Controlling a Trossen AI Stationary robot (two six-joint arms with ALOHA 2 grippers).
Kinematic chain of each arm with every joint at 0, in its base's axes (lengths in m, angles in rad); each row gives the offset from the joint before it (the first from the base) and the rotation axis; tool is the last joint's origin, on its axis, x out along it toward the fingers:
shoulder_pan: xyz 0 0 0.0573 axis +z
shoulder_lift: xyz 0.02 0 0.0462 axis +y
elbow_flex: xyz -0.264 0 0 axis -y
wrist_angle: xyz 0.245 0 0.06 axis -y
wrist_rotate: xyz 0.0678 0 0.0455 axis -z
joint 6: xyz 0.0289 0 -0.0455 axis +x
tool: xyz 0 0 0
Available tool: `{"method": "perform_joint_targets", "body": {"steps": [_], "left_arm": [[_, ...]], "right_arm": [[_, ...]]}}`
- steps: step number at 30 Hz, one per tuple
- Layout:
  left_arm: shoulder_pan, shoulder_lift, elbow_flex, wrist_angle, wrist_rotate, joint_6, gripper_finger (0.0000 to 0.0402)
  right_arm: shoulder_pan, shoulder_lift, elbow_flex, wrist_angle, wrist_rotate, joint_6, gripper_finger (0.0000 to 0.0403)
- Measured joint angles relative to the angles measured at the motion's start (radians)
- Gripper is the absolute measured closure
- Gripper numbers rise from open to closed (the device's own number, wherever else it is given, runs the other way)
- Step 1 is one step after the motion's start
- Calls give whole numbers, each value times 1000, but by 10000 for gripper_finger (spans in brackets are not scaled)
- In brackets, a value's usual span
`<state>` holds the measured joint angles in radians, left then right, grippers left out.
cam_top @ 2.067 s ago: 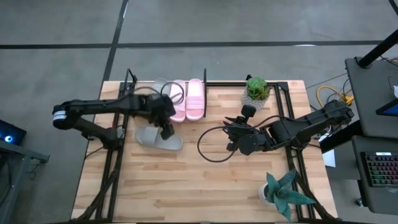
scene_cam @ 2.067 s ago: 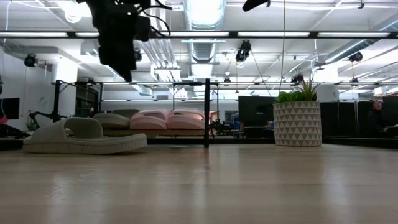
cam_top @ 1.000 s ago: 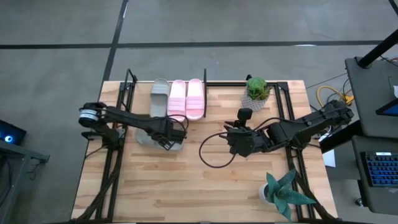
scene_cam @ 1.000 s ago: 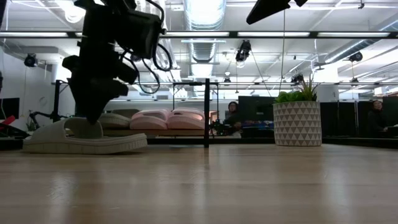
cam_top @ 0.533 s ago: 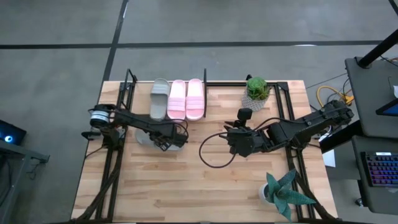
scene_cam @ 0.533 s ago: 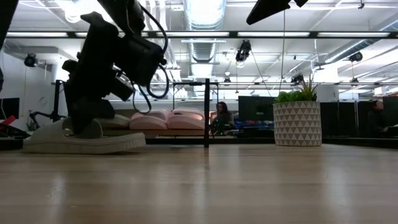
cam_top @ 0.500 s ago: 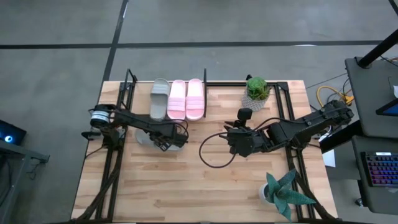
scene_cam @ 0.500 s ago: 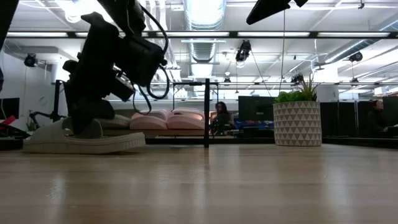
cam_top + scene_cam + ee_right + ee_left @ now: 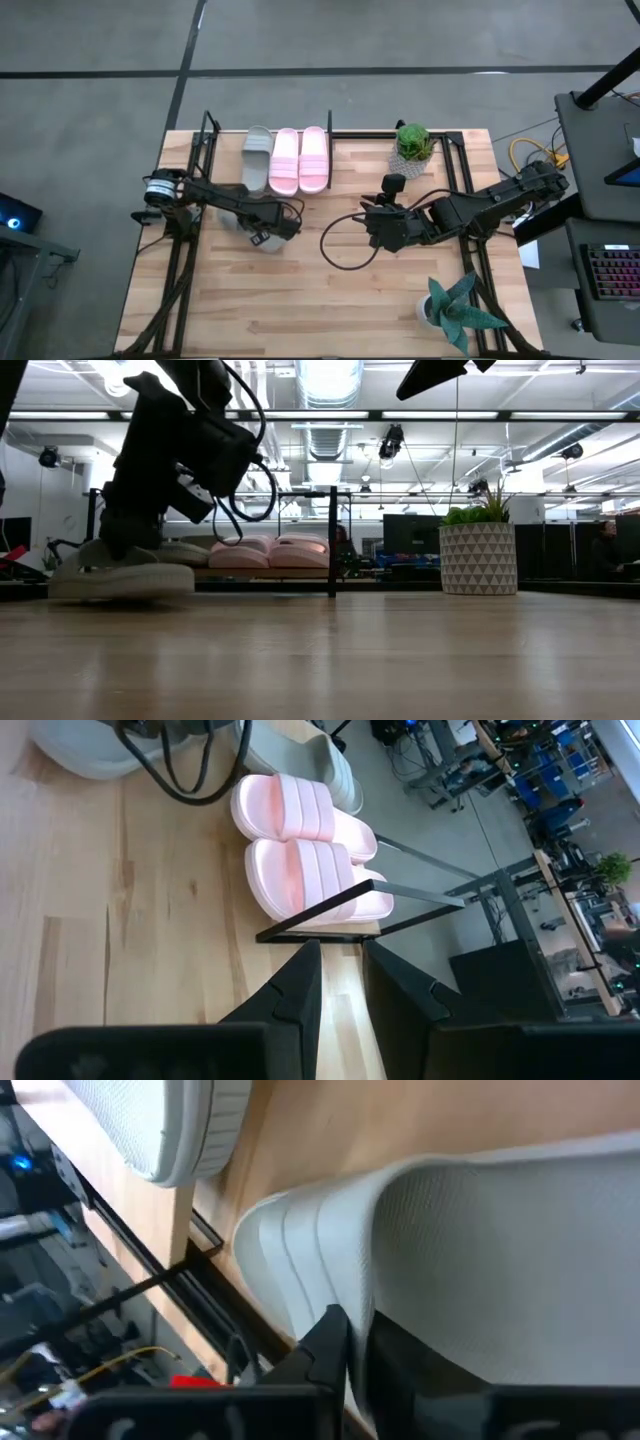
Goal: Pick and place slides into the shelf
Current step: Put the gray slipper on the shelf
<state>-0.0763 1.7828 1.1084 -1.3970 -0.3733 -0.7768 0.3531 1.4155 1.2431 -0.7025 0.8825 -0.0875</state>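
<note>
**A:** Where is the loose grey slide (image 9: 120,575), and which way does it run?

**B:** On the table (image 9: 330,290), just in front of the shelf (image 9: 318,137), toward its left end. Its long axis runs roughly left to right, slightly aslant, seen from above, where the left arm covers part of it. In the low view its sole sits slightly tilted, one end off the wood.

**A:** What has hold of it?

**B:** The left gripper (image 9: 262,234), fingers pinched together on the slide's strap. The left wrist view shows a dark finger (image 9: 322,1355) pressed against the ribbed pale-grey strap.

**A:** How does it look?

**B:** Soft, matte grey-green, thick-soled, with a wide textured band.

**A:** And on the shelf?

**B:** Three slides side by side, long axes pointing away from the table's front edge: a second grey slide (image 9: 257,159) at the left, then a pink pair (image 9: 300,159). All lie flat, touching or nearly so. A black rod (image 9: 350,900) crosses in front of the pink ones in the right wrist view.

**A:** Anything close by?

**B:** A potted plant (image 9: 413,143) to the right of the shelf, well apart from the slides, and a spiky plant (image 9: 455,310) at the table's front right. The right gripper (image 9: 372,228) waits right of the grey slide, near mid-table, fingers slightly apart and holding nothing; a black cable (image 9: 340,240) loops beside it
</note>
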Motion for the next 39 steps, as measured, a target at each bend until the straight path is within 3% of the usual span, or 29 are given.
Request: {"method": "perform_joint_targets", "body": {"steps": [8,13,20,29,39], "left_arm": [[-56,-14,45,-177,33,142,399],[-153,-73,101,-157,46,396,400],[-255,-147,208,-177,-129,446,401],[-279,-245,269,-175,-331,508,401],[-243,-337,269,-175,-734,770,401]], "right_arm": [[0,0,0,0,0,-3,335],[0,0,0,-1,0,-3,335],[0,0,0,-2,0,-3,335],[0,0,0,-2,0,0,335],[0,0,0,-2,0,5,335]]}}
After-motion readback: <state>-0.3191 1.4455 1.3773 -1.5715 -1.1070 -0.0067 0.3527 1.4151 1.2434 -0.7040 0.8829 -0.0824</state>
